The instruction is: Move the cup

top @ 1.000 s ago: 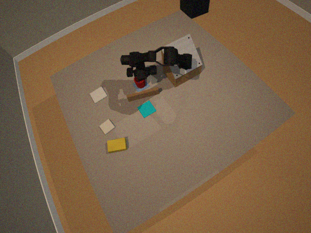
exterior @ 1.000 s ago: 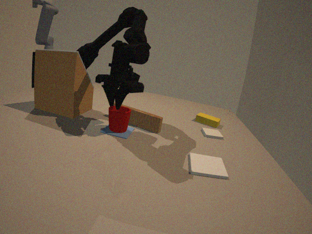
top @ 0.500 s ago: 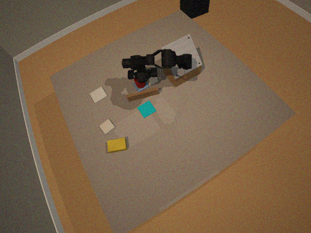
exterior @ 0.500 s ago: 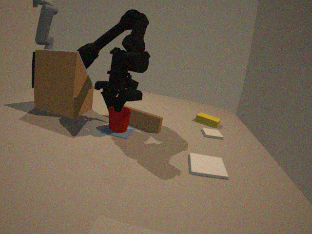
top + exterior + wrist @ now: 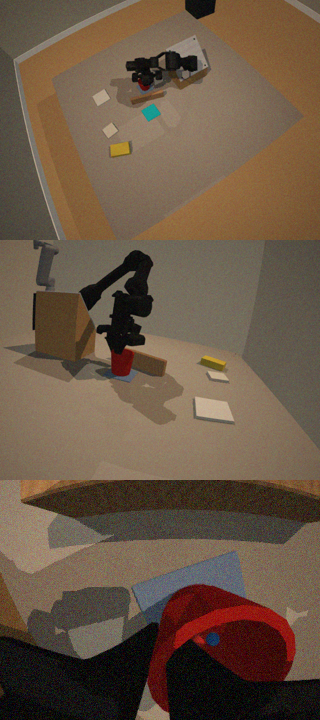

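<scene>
The red cup [image 5: 142, 86] [image 5: 122, 365] [image 5: 227, 620] stands upright on the blue pad [image 5: 139, 90] [image 5: 130, 375] [image 5: 194, 583]. A blue marble [image 5: 212, 639] and a red one show inside it in the wrist view. My gripper [image 5: 144, 80] [image 5: 118, 351] [image 5: 162, 630] reaches down onto the cup's near rim. One finger is outside the wall and one inside, and they are shut on the wall. The teal pad [image 5: 150, 112] lies beyond a low wooden bar [image 5: 147, 97] [image 5: 149, 363] that lies right behind the cup.
Two white tiles [image 5: 101, 97] [image 5: 110, 130] [image 5: 213, 409] [image 5: 217, 376] and a yellow block [image 5: 119, 149] [image 5: 213, 362] lie off to one side. The arm's wooden base box [image 5: 189, 78] [image 5: 59, 325] stands close by. A black box [image 5: 200, 7] stands at the far edge.
</scene>
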`<action>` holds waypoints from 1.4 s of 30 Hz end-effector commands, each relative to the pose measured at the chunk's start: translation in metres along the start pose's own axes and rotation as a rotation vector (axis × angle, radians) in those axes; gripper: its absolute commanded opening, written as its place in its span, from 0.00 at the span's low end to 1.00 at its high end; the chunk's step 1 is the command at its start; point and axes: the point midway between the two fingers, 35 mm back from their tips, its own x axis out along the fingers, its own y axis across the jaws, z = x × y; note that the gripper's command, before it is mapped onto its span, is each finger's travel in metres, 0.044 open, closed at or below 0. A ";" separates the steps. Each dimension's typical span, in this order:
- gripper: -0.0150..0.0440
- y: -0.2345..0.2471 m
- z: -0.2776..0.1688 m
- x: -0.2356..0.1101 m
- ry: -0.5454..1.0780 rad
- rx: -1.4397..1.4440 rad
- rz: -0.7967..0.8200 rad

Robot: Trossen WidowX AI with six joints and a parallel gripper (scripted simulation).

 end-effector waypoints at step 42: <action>0.25 0.002 -0.005 -0.079 -0.006 0.014 0.005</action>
